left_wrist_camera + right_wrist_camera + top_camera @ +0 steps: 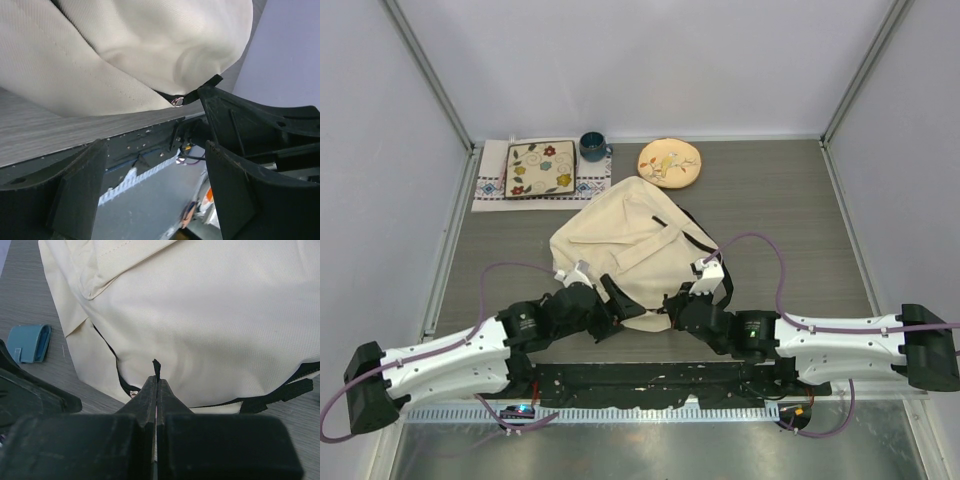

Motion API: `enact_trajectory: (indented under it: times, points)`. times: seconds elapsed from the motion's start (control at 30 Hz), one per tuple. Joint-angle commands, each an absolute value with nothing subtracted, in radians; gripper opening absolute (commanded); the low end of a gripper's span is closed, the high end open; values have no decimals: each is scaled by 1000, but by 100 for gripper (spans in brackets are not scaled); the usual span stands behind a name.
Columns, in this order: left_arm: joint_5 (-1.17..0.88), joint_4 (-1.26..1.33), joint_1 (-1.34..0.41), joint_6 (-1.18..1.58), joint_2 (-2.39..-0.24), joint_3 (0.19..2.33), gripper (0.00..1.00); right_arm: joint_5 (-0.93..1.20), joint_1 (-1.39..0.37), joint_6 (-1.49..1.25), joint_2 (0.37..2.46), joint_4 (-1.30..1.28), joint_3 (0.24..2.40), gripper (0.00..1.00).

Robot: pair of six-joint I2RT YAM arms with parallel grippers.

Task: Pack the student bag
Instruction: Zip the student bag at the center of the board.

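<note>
The cream student bag point(620, 240) lies flat in the middle of the table, its black straps point(705, 245) on the right side. It fills the upper part of the left wrist view point(125, 50) and most of the right wrist view point(210, 315). My right gripper point(156, 382) is shut on a black zipper pull point(156, 365) at the bag's near edge; in the top view it point(670, 305) sits at that edge. My left gripper point(152, 155) is open and empty, just left of the pull point(209, 82) and near the table's front edge; the top view shows it point(615, 300) beside the right one.
A patterned square plate point(540, 168) on a cloth, a blue mug point(592, 147) and a round yellowish floral plate point(669, 162) stand at the back. A small light-blue item point(30, 342) lies on the table left of the bag. The black base rail point(650, 380) runs along the near edge.
</note>
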State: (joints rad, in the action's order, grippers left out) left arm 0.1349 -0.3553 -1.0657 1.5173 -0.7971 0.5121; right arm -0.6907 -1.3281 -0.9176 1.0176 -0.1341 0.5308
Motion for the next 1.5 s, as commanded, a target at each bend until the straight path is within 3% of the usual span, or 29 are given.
enact_trajectory:
  times: [0.0,0.37,0.47,0.57,0.8,0.9,1.47]
  points:
    - [204,-246,-1109,1704,-827,486,81,-755,-1333,-916,988,-115,538,1]
    - [370,-42,-1109,1847,-894,393,81,-738,-1341,-911,992,-89,532,1]
    - [396,41,-1111,1867,-935,367,76,-732,-1347,-905,992,-78,528,1]
    - [400,74,-1111,1873,-963,354,63,-730,-1353,-905,994,-78,528,1]
    - [417,66,-1109,1888,-963,316,14,-738,-1370,-916,996,-78,523,1]
    - [433,61,-1109,1896,-937,293,0,-735,-1376,-919,999,-77,522,1]
    - [549,-273,-1108,1953,-562,192,0,-919,-1385,-1006,833,-279,494,1]
